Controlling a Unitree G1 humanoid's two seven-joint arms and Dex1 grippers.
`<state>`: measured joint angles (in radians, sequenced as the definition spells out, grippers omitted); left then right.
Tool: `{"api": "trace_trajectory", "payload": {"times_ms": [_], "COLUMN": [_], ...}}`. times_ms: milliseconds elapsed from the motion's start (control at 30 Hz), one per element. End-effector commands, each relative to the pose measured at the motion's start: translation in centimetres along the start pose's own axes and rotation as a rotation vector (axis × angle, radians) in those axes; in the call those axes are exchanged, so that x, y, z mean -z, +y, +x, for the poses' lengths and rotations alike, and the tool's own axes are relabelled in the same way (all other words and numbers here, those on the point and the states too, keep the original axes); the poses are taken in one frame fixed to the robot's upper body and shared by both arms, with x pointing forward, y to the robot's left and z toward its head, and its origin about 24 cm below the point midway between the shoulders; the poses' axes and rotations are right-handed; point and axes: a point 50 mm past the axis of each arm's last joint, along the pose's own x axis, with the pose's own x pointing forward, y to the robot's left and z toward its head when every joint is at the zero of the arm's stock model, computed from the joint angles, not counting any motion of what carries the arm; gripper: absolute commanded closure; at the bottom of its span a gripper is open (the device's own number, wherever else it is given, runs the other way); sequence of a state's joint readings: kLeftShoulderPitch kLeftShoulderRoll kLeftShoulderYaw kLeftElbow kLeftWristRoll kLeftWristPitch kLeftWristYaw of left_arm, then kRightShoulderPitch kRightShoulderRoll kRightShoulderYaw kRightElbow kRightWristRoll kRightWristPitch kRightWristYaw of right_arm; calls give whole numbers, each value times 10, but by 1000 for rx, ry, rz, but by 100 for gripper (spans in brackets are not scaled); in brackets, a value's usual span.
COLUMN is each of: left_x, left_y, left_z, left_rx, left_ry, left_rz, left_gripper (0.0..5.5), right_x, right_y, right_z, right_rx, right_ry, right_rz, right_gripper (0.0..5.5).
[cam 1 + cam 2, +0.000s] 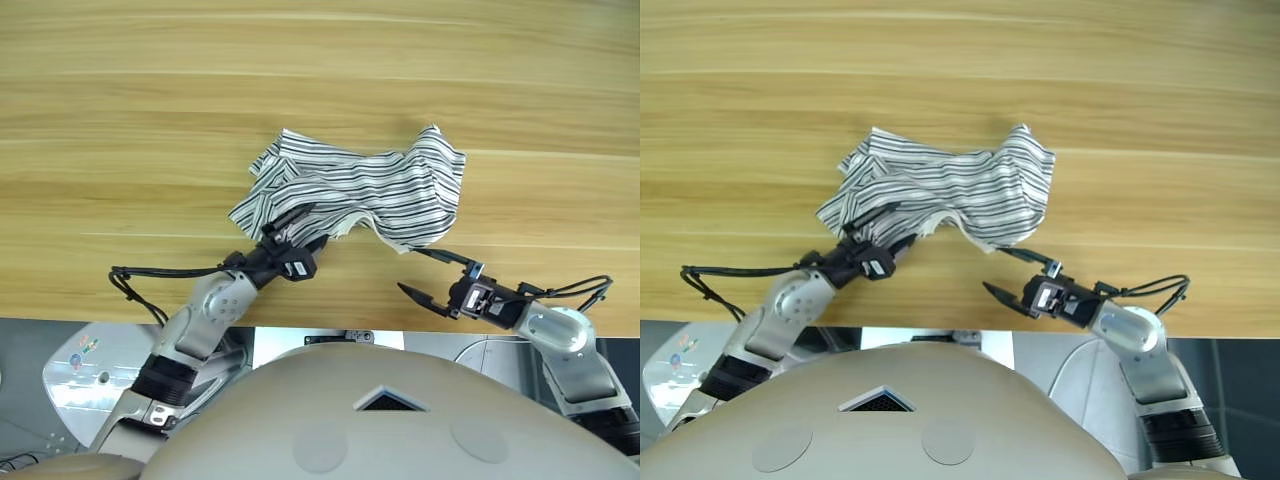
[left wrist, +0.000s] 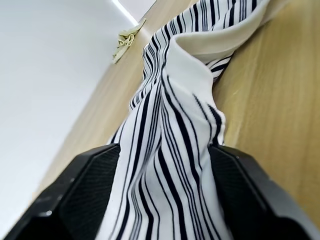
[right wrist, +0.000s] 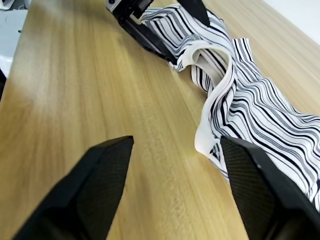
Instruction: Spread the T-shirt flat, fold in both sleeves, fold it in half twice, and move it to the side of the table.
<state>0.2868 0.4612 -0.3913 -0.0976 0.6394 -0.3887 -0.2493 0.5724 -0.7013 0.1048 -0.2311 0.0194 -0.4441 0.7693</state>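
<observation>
Two black claws sit nearest you: the right gripper [image 1: 412,271] spread above the bare wood-grain table [image 1: 150,120], the left gripper [image 1: 312,225] open around the rumpled, black-and-white striped T-shirt [image 1: 365,190] mid-table. Farther off, the left wrist view adds a crumpled yellowish scrap [image 2: 127,40].

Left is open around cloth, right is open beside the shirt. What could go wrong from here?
The left gripper is open around a bunched fold of the T-shirt, possibly several layers; closing and pulling may drag the heap instead of spreading it. The right gripper is open, with one fingertip at the near hem's corner; closing there would likely miss.
</observation>
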Motion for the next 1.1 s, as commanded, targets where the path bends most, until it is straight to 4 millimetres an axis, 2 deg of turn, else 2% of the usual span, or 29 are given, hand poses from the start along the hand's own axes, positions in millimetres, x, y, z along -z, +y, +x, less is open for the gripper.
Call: {"api": "trace_trajectory", "payload": {"times_ms": [33,133,267,467,567,767,900,1100], "left_x": [8,-5,-17,15,22,22,22,24], "left_y": [-22,-30,-30,-20,-19,-23,-27,-31], "left_z": [-14,-30,-49,-47,-41,-39,-43,-43], "left_rx": [141,211,274,204,171,160,179,190], "left_ry": [78,37,0,171,211,215,219,221], "left_rz": [54,52,33,97,117,114,109,109], "left_gripper": [216,216,216,216,216,216,216,216], "right_x": [1,5,6,21,24,33,32,36], "right_y": [-2,-9,-19,-13,-11,-7,-9,-23], "right_z": [-11,-14,-5,10,18,20,11,-10], "right_rx": [-9,46,93,100,113,130,124,165], "right_ry": [38,65,91,139,129,134,137,200], "right_rz": [-41,-67,-105,-133,-131,-118,-125,-156], "right_gripper": [228,228,228,228,228,337,408,408]}}
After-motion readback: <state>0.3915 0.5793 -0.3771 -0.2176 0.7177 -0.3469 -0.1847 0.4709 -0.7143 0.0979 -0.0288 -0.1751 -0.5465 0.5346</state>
